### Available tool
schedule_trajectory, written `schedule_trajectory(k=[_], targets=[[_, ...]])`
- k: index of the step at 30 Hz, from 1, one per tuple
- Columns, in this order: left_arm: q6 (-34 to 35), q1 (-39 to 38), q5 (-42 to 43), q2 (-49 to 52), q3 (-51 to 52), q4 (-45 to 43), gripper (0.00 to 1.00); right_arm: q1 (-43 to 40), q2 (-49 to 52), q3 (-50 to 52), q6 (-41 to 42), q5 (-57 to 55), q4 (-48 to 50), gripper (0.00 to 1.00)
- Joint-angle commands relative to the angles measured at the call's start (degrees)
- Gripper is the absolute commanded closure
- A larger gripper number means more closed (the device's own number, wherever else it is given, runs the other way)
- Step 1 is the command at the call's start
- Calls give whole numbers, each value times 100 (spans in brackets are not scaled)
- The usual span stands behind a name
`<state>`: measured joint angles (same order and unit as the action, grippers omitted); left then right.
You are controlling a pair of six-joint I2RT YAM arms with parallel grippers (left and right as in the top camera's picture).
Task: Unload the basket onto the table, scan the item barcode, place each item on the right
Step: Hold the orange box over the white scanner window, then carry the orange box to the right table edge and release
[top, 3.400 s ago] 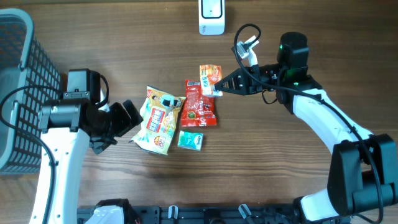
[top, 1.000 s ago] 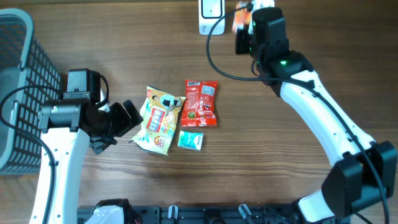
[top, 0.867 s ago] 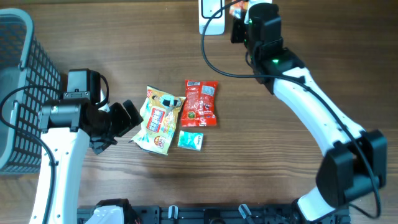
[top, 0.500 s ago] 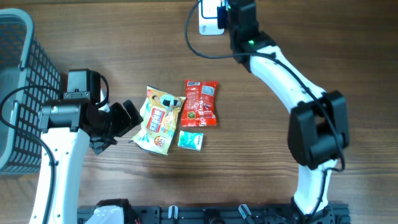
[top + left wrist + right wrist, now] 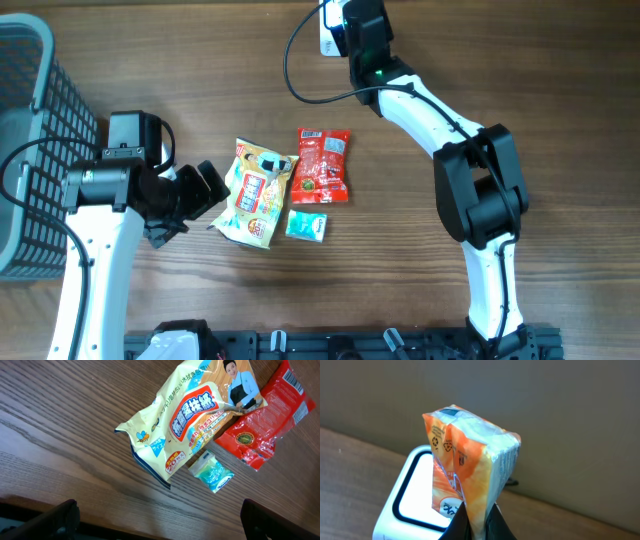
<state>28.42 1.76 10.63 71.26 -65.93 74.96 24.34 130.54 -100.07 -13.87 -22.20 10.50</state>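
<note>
Now the left end effector (image 5: 207,188) hangs wide open and empty beside the yellow packet (image 5: 255,192), with the red packet (image 5: 323,165) and teal sachet (image 5: 306,225) just beyond on the bench (image 5: 560,100). Farther back, the right end effector (image 5: 477,521) has swung from mid-bench to the scanner (image 5: 415,497) and pinches the orange packet (image 5: 470,472) upright before its lit window, so the scan looks imminent.

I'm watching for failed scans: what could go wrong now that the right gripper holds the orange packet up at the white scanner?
1. The right gripper pinches the orange packet only at its lower edge, so the packet could slip or twist.
2. In the wrist view the packet overlaps only one side of the white scanner, and no barcode shows on the sides in view. The code may face the wrong way, so the scan might miss.
</note>
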Motion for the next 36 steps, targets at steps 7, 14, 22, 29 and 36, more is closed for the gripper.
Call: schedule_trajectory(k=[7,14,22,29,36], targets=[[55,-15,66,0,15,0,0,-608,52,-118,-850,-3344,446,96],[55,-15,66,0,15,0,0,-2275,52,-118,619,-3864,-2347,96],[55,-15,66,0,15,0,0,-4341,52,-116,2199,-1917,-4682,96],[55,-15,66,0,15,0,0,-5180,50,-116,2175,-787,-4822,0],[55,-15,66,0,15,0,0,-5115,-809,-118,2524,-678,-5045,0]])
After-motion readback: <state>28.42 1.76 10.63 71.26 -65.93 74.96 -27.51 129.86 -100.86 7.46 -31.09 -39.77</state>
